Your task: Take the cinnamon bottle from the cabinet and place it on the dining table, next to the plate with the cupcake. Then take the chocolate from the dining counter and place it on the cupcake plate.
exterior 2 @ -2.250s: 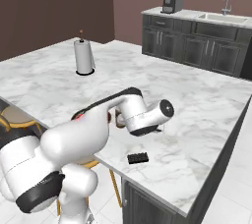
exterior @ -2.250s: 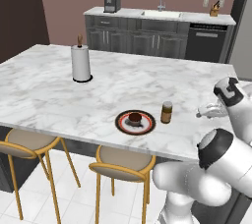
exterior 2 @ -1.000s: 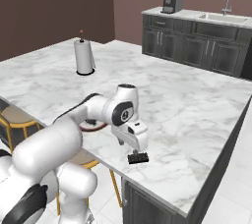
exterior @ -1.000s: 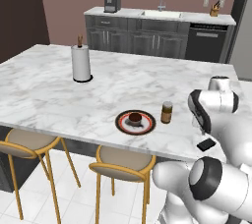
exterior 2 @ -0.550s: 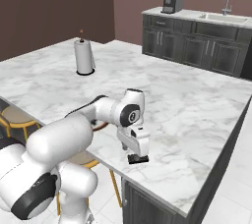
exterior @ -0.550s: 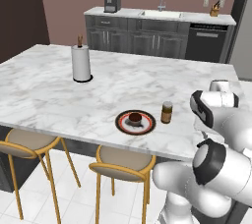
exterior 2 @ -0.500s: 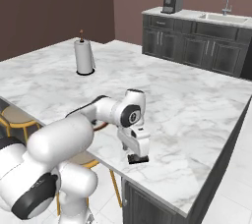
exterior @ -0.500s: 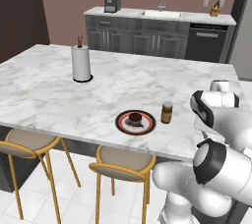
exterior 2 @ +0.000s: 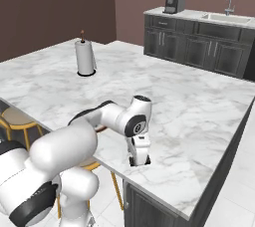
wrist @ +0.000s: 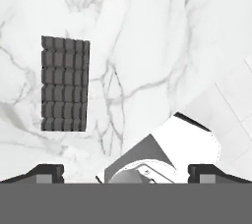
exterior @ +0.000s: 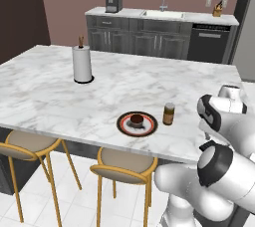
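The chocolate (wrist: 65, 83), a flat dark ridged bar, lies on the white marble dining table (exterior: 99, 96) near its front right corner. My gripper (exterior 2: 139, 160) points straight down just above that spot, open, nothing between its fingers. In the hand view the gripper (wrist: 126, 171) has its tips far apart, and the bar sits off to the left, beyond the left fingertip (wrist: 47, 171). Farther left on the slab stands the plate (exterior: 137, 124) with the cupcake (exterior: 136, 120). The brown cinnamon bottle (exterior: 169, 114) stands upright just right of it.
A paper towel roll (exterior: 82, 64) stands far back on the slab. Two yellow stools (exterior: 122, 164) sit under the front edge. The table's edge and the tiled floor (wrist: 231, 115) lie close to the hand. A counter with sink and coffee machine (exterior: 113, 2) lines the back wall.
My hand has dropped toward the marble over the chocolate, which in the right base view now sits under the hand. The jaws stayed wide open. Plate and bottle have not moved.
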